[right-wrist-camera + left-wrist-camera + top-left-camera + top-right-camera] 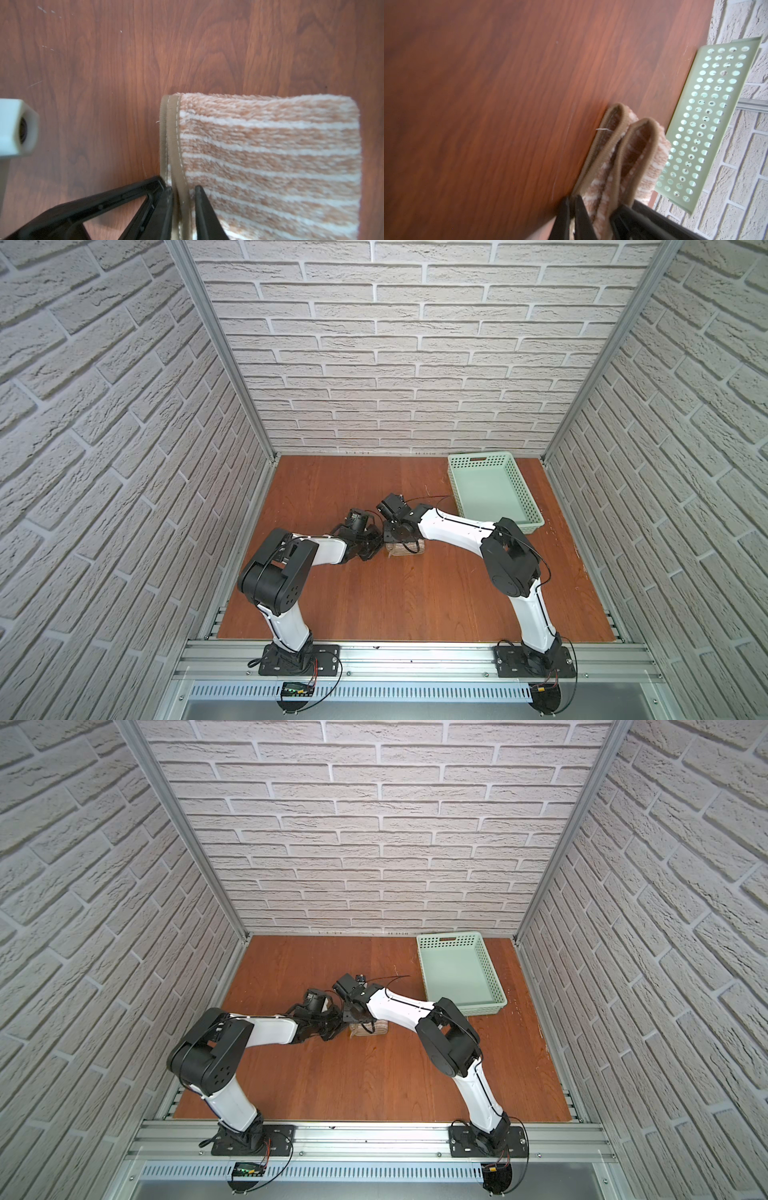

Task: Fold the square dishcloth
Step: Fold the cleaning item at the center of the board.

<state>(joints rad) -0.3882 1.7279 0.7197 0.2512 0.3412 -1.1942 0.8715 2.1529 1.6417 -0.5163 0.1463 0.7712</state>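
The square dishcloth (pixel 270 158), tan-brown with pale cream stripes, lies folded into a small thick pad in the middle of the table. Both top views show only a bit of it (pixel 409 551) (pixel 376 1029) under the two wrists. My right gripper (pixel 183 188) points down at its brown hem, with the jaws closed on that hem. From the left side, my left gripper (pixel 572 199) comes in low with its jaws pinched on a bottom layer of the cloth (pixel 623 158). The folded layers gape in two loops. A loose white thread (pixel 602 129) sticks out at one corner.
An empty pale green perforated basket (pixel 457 489) (pixel 424 969) stands at the back right of the brown wooden table (pixel 395 605), off to the right of and behind the cloth; its wall (pixel 708 124) shows in the left wrist view. Brick-pattern walls enclose three sides.
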